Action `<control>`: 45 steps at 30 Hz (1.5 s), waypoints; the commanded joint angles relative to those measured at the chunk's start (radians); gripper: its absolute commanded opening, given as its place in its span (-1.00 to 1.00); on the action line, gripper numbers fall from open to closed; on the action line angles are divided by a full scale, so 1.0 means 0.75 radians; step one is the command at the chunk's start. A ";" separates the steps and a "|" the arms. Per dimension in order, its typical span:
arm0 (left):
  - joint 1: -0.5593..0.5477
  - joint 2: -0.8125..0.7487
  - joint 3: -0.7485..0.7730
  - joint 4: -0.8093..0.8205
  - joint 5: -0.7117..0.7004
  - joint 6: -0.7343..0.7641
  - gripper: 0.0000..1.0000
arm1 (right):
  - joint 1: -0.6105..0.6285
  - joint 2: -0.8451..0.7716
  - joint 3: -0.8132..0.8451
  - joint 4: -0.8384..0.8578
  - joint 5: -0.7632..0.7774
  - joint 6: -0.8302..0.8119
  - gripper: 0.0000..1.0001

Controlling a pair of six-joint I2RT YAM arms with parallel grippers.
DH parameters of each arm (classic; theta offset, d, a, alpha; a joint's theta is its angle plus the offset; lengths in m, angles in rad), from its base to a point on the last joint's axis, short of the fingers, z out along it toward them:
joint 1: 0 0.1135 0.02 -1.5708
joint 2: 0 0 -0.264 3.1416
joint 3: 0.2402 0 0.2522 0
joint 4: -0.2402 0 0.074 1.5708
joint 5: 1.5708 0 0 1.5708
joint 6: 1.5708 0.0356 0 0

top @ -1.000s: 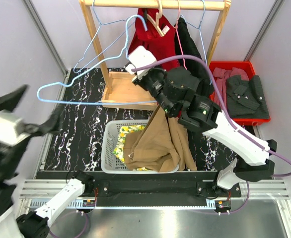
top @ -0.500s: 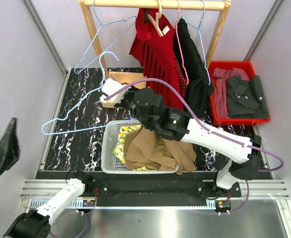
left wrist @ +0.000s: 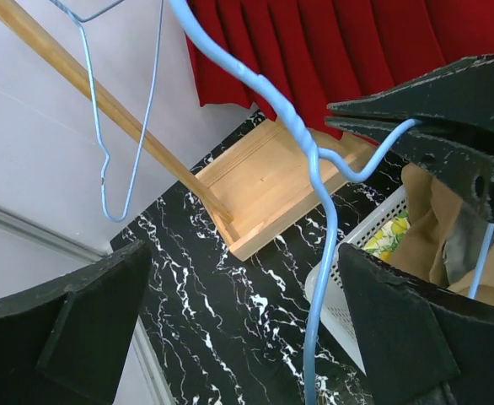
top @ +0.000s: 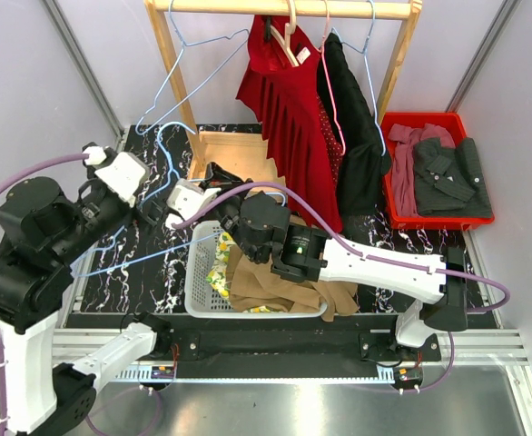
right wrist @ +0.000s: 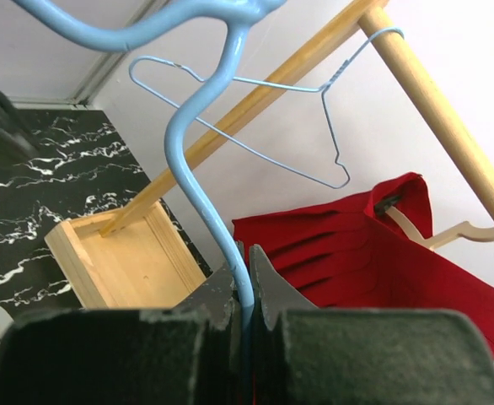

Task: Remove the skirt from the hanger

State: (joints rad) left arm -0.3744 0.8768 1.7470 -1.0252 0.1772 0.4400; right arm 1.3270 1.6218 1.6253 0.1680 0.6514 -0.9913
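The tan skirt (top: 280, 277) lies bunched in the white basket (top: 198, 263), off the hanger; it also shows in the left wrist view (left wrist: 428, 224). My right gripper (top: 216, 175) is shut on the shoulder of the bare light-blue hanger (top: 162, 145), seen close in the right wrist view (right wrist: 245, 291), with the wire (right wrist: 198, 177) rising from the jaws. My left gripper (top: 157, 211) is open and empty. In its view (left wrist: 247, 354) the hanger wire (left wrist: 319, 278) runs between the wide-apart fingers without touching them.
A wooden rack (top: 234, 163) carries a second blue hanger (top: 180, 82), a red dress (top: 289, 100) and a black garment (top: 352, 127). A red bin (top: 438, 168) with folded clothes stands at the right. A yellow patterned cloth (top: 222, 254) lies in the basket.
My right arm swung left and down with the blue hanger; the skirt slid off into the basket. My left arm came in from the left, its open fingers around the hanger wire.
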 commanded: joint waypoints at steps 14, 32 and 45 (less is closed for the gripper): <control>0.002 -0.038 0.004 -0.087 0.201 -0.004 -0.08 | 0.024 -0.086 0.036 0.316 0.029 -0.049 -1.00; 0.002 -0.124 -0.151 0.113 -0.166 0.055 -1.00 | 0.039 -0.268 -0.182 0.387 0.056 0.164 0.79; 0.002 -0.192 -0.200 0.164 -0.269 0.107 -1.00 | -0.063 -0.612 -0.688 0.050 0.036 0.667 0.94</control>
State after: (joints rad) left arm -0.3729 0.7235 1.5303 -0.9951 0.0082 0.5243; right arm 1.3182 1.1103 1.1828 0.2836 0.7063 -0.6510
